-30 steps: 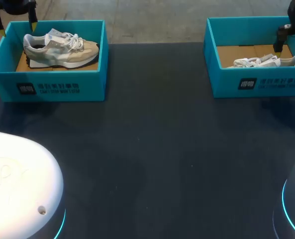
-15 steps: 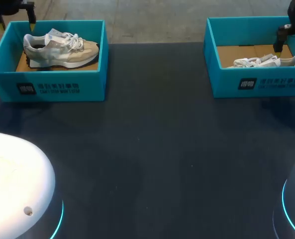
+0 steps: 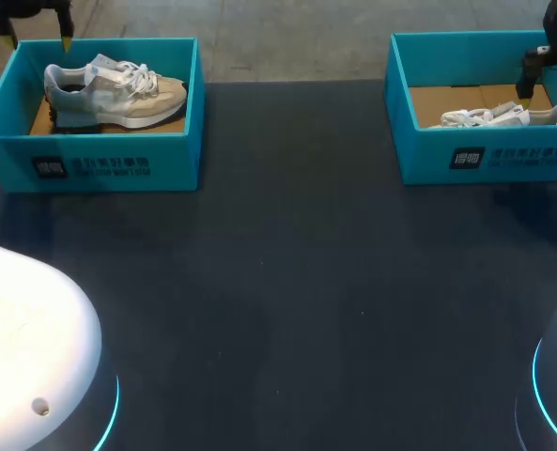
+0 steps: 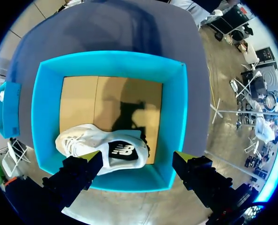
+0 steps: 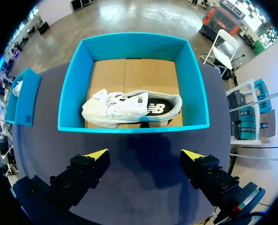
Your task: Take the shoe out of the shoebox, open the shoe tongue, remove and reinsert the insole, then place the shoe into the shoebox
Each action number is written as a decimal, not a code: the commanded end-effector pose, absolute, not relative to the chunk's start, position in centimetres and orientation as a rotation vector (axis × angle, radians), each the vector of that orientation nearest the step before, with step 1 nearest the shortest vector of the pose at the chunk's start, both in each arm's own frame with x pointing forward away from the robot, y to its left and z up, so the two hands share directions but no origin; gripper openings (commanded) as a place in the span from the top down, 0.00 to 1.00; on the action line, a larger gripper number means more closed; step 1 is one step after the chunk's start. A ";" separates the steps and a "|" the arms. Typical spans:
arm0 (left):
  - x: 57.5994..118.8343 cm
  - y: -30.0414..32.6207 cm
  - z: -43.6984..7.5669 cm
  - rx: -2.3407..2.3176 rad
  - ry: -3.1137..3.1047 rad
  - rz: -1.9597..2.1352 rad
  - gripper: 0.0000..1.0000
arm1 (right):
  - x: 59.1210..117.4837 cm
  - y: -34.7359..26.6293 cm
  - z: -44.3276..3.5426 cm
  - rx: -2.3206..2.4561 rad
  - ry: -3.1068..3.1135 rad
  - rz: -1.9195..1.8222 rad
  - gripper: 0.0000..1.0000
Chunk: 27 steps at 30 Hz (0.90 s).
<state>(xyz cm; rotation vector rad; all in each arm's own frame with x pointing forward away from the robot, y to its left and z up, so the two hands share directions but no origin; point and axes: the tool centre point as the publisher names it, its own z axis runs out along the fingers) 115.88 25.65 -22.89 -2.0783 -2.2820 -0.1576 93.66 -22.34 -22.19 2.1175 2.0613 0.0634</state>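
The left end effector point(image 3: 39, 42) has moved a little and is near the back of the shoebox point(image 3: 118, 160), wide open and holding nothing, so the shoe point(image 3: 114, 89) inside that box on the worktop point(image 3: 287, 282) still needs picking up.
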 end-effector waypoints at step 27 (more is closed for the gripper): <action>121.8 27.3 -28.5 -2.214 -2.179 0.007 0.15 | 93.6 -22.3 -22.2 2.118 2.059 0.065 0.00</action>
